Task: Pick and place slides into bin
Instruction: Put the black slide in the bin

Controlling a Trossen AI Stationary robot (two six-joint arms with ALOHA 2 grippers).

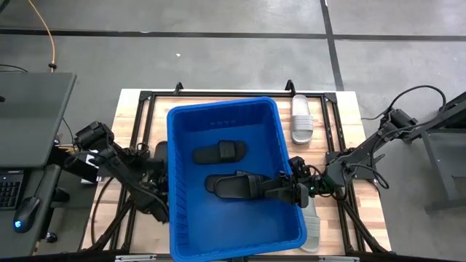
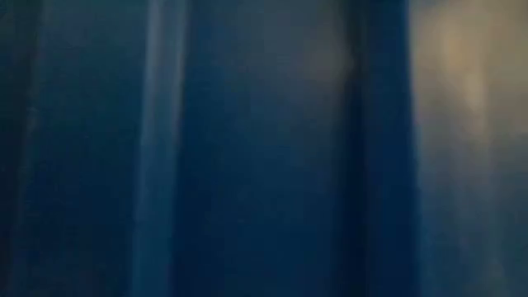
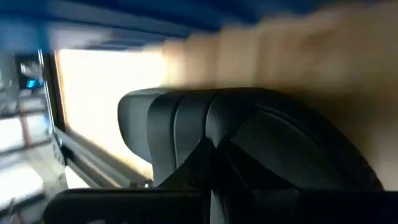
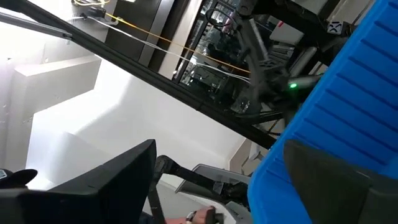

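The blue bin (image 1: 291, 225) stands mid-table and fills the low view (image 2: 247, 148). Three black slides lie on its floor, one farther back (image 1: 218, 153) and two overlapping nearer (image 1: 231, 185). My right gripper (image 1: 290, 188) is open at the bin's right rim, next to the nearer slides' ends; the bin's ribbed wall (image 4: 348, 106) shows beside its fingers. My left gripper (image 1: 154, 159) is low beside the bin's left wall, close against a fourth black slide (image 3: 249, 143), which also shows in the high view (image 1: 161, 149). A pale slide (image 1: 302, 118) lies on the table to the far right of the bin.
Another pale slide (image 1: 310, 227) lies beside the bin's right wall, under my right arm. A black frame (image 1: 218, 94) runs around the wooden table top. A desk with a keyboard and mouse (image 1: 25, 211) stands off the table's left.
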